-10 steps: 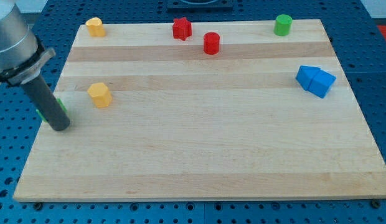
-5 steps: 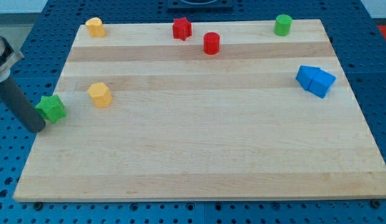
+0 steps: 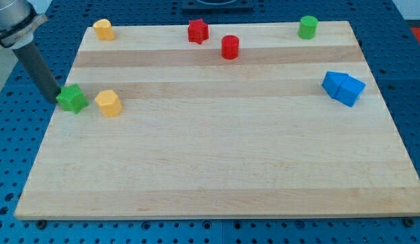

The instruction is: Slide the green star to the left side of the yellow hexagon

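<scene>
While my tip [image 3: 55, 99] rests at the left edge of the worktop [image 3: 217, 169], the green star [image 3: 72, 99] sits right against it, on its right side. Touching or a hair apart, I cannot tell. No pincer is fitted to this arm, only the dark rod, which slants up and to the view's left from my tip until it leaves the frame at the top corner.

Just past the star, further right from my tip, stands the yellow hexagon [image 3: 109, 103]. Star and hexagon are near each other with a thin strip of wood showing between them, so the star lies on the hexagon's left side.

Up from my tip, near the top edge, sits a second yellow block [image 3: 103, 29]. Further right along that edge are a red star [image 3: 198, 30] and, just below and right of it, a red cylinder [image 3: 229, 47]. A green cylinder [image 3: 307, 27] stands near the top right corner. Far across from my tip, by the right edge, two blue blocks [image 3: 343, 88] are pressed together; their shapes are hard to make out.
</scene>
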